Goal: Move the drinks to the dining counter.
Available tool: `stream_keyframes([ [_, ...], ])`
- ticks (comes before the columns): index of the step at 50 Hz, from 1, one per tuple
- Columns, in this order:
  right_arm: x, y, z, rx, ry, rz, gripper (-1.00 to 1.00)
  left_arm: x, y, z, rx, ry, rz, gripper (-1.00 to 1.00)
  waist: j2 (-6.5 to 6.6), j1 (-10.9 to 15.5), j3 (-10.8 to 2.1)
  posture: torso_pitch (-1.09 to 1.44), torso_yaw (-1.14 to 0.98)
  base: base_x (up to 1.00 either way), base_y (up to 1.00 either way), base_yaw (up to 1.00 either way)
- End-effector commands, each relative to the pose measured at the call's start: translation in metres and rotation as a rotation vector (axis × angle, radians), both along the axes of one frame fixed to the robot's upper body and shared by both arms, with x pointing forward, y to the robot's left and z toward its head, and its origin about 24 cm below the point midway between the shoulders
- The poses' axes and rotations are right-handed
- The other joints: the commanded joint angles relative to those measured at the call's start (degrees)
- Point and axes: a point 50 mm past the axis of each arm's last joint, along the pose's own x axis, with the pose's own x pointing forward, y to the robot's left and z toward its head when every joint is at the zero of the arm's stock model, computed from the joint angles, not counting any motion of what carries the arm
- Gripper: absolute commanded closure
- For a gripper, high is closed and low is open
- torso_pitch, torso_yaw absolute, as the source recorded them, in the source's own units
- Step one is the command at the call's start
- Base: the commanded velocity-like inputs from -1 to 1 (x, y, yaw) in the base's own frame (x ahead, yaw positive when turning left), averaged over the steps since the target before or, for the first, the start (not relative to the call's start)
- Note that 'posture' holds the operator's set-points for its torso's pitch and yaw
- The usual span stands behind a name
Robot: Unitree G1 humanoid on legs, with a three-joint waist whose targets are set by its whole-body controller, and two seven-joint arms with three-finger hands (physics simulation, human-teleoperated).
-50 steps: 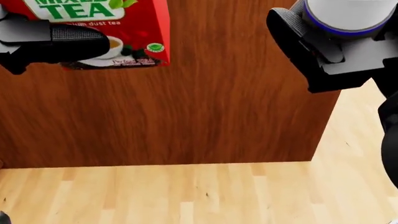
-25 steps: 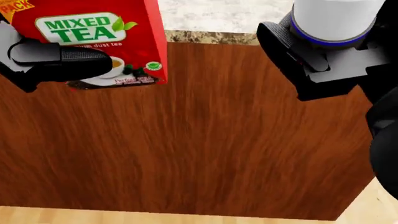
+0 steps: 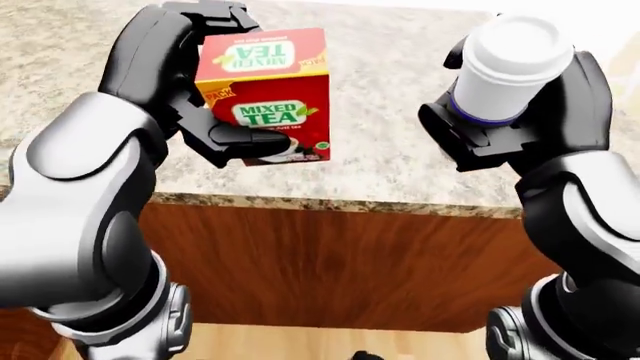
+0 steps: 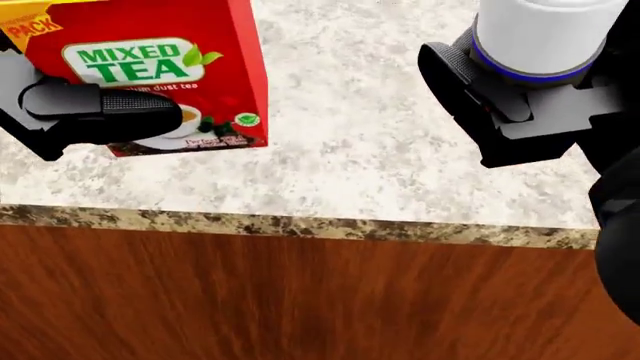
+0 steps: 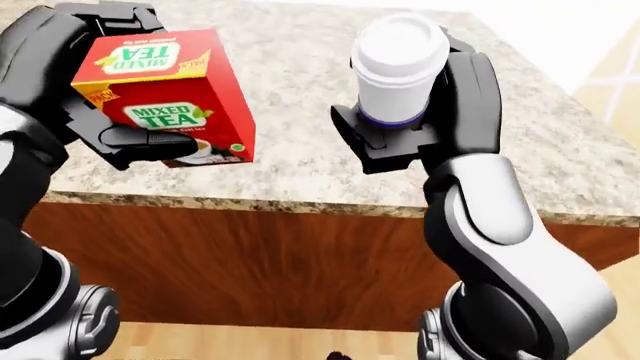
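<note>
— Wooden flooring (image 3: 330, 341) shows pale along the bottom of the left-eye view, below a brown wood panel (image 3: 330, 262). What does the robot carry?

— Two drinks, both held up in the air. Its left hand (image 3: 185, 82) grips a red tea box (image 3: 265, 94) marked "MIXED TEA", one finger (image 3: 245, 136) pressed across the printed face and others hooked over the top edge. Its right hand (image 5: 415, 124) is closed round a white paper cup (image 5: 398, 64) with a white lid and a blue band near its base, held upright.

— And where do they sit against the counter?

— Both hang above the speckled stone counter (image 4: 360, 142), the box toward the left of the head view, the cup toward the right, well apart. Neither touches the stone. Beyond them the countertop stretches on toward the top of the eye views, its far right corner meeting pale floor.
</note>
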Motion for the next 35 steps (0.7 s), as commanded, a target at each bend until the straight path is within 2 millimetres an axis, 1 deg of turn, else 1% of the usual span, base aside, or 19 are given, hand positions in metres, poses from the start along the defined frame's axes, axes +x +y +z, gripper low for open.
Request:
stream_keyframes([
  [1, -0.01, 0.003, 0.017, 0.01, -0.125, 0.023, 1.0, -0.013, 0.005, 0.023, -0.011, -0.148, 0.028, 1.0, -0.24, 0.52, -3.33, 0.0, 0.0, 0.0, 0.0, 0.0],
  [4, -0.011, 0.004, 0.016, 0.004, -0.124, 0.027, 1.0, -0.014, 0.006, 0.023, -0.013, -0.149, 0.03, 1.0, 0.09, 0.68, -3.15, 0.0, 0.0, 0.0, 0.0, 0.0],
  [5, -0.012, 0.005, 0.016, 0.001, -0.13, 0.034, 1.0, -0.013, 0.006, 0.023, -0.012, -0.148, 0.029, 1.0, 0.57, 0.78, -3.59, 0.0, 0.0, -0.36, 0.0, 0.0],
  [6, -0.012, 0.006, 0.016, 0.0, -0.133, 0.042, 1.0, -0.014, 0.006, 0.022, -0.011, -0.148, 0.029, 1.0, 1.3, 1.25, -6.42, 0.0, 0.0, -0.95, 0.09, 0.0],
  [7, -0.012, 0.006, 0.016, -0.001, -0.134, 0.045, 1.0, -0.014, 0.006, 0.023, -0.011, -0.148, 0.03, 1.0, 1.31, 1.79, -6.73, 0.0, 0.0, -1.0, 0.16, 0.0],
  [8, -0.012, 0.006, 0.016, 0.0, -0.138, 0.048, 1.0, -0.014, 0.007, 0.023, -0.011, -0.148, 0.03, 1.0, 2.18, 1.85, -6.15, 0.0, 0.0, -1.0, 0.16, 0.0],
  [9, -0.012, 0.006, 0.016, -0.001, -0.136, 0.048, 1.0, -0.014, 0.007, 0.023, -0.011, -0.148, 0.03, 1.0, 3.48, 2.03, -6.14, 0.0, 0.0, -1.0, 0.16, 0.0],
  [10, -0.012, 0.006, 0.016, 0.0, -0.136, 0.048, 1.0, -0.013, 0.007, 0.023, -0.01, -0.149, 0.031, 1.0, 3.37, 2.24, -7.06, 0.0, 0.0, -1.0, 0.16, 0.0],
  [11, -0.012, 0.006, 0.015, 0.0, -0.134, 0.046, 1.0, -0.014, 0.007, 0.023, -0.01, -0.149, 0.03, 1.0, 4.09, 1.9, -7.94, 0.0, 0.0, -1.0, 0.16, 0.0],
  [12, -0.012, 0.007, 0.015, -0.001, -0.134, 0.047, 1.0, -0.014, 0.007, 0.023, -0.009, -0.148, 0.03, 1.0, 3.96, 2.43, -4.93, 0.0, 0.0, 0.0, 0.0, 0.0],
  [13, -0.012, 0.006, 0.015, -0.003, -0.134, 0.046, 1.0, -0.013, 0.007, 0.023, -0.009, -0.148, 0.03, 1.0, 4.52, 2.42, -4.24, 0.0, 0.0, 0.0, 0.0, 0.0],
  [14, -0.011, 0.006, 0.014, -0.002, -0.132, 0.045, 1.0, -0.014, 0.007, 0.023, -0.008, -0.147, 0.029, 1.0, 4.43, 2.64, -5.08, 0.0, 0.0, 0.0, 0.0, 0.0],
  [15, -0.012, 0.006, 0.015, -0.002, -0.133, 0.043, 1.0, -0.014, 0.007, 0.023, -0.006, -0.146, 0.03, 1.0, 3.98, 2.34, -5.24, 0.0, 0.0, 0.0, 0.0, 0.0],
  [17, -0.012, 0.006, 0.015, -0.002, -0.131, 0.042, 1.0, -0.014, 0.007, 0.023, -0.006, -0.146, 0.031, 1.0, 2.91, 1.85, -4.49, 0.0, 0.0, 0.0, 0.0, 0.0],
  [19, -0.012, 0.005, 0.015, -0.002, -0.13, 0.04, 1.0, -0.014, 0.006, 0.022, -0.004, -0.145, 0.03, 1.0, 0.87, 1.71, -4.69, 0.0, 0.0, 0.0, 0.0, 0.0],
  [21, -0.012, 0.005, 0.014, -0.001, -0.13, 0.038, 1.0, -0.013, 0.006, 0.021, -0.003, -0.142, 0.03, 1.0, 1.54, 1.66, -4.51, 0.0, 0.0, 0.0, 0.0, 0.0],
  [25, -0.011, 0.001, 0.013, 0.003, -0.125, 0.025, 1.0, -0.008, 0.002, 0.012, 0.005, -0.132, 0.035, 1.0, 2.04, 1.22, -5.51, 0.0, 0.0, 0.0, 0.0, 0.0],
  [30, -0.011, 0.001, 0.014, 0.005, -0.128, 0.022, 1.0, 0.008, -0.006, 0.004, 0.022, -0.117, 0.044, 1.0, 2.22, 0.97, -5.93, 0.0, 0.0, 0.0, 0.0, 0.0],
  [35, -0.011, 0.001, 0.014, 0.007, -0.13, 0.022, 1.0, 0.027, -0.008, -0.004, 0.023, -0.101, 0.077, 1.0, 2.12, 0.82, -5.85, 0.0, 0.0, 0.0, 0.0, 0.0],
])
